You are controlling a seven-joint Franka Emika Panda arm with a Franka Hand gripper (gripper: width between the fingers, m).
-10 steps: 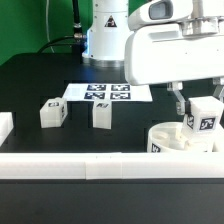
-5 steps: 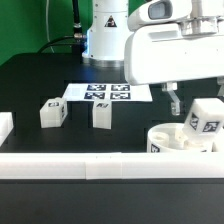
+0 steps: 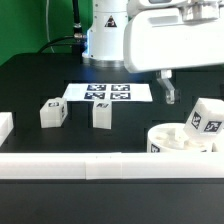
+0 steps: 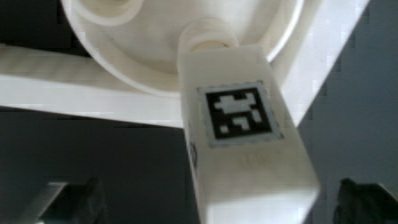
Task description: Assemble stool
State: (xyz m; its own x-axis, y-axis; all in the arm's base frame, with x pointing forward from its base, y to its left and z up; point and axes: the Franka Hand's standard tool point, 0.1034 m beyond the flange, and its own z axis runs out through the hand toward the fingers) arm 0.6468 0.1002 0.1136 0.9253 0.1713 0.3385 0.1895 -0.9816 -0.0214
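Note:
The round white stool seat [image 3: 168, 142] lies at the exterior view's right, against the front rail. One tagged white leg [image 3: 203, 121] stands tilted in a seat socket. My gripper [image 3: 186, 88] hangs open just above that leg, and only one dark finger [image 3: 166, 88] shows clearly. In the wrist view the leg [image 4: 237, 110] runs from the seat [image 4: 151, 45] toward the camera. My gripper [image 4: 214, 205] has its dark fingers [image 4: 68, 200] apart on either side of the leg, with gaps to it. Two loose tagged legs [image 3: 52, 112] [image 3: 101, 114] lie mid-table.
The marker board [image 3: 105, 94] lies flat behind the loose legs. A long white rail [image 3: 80, 165] runs along the front edge, and a white block [image 3: 4, 125] sits at the exterior view's left. The robot base [image 3: 100, 35] stands at the back.
My gripper has let go of the leg in the seat and risen. The finger has moved up and away from the leg, which stays standing in the socket.

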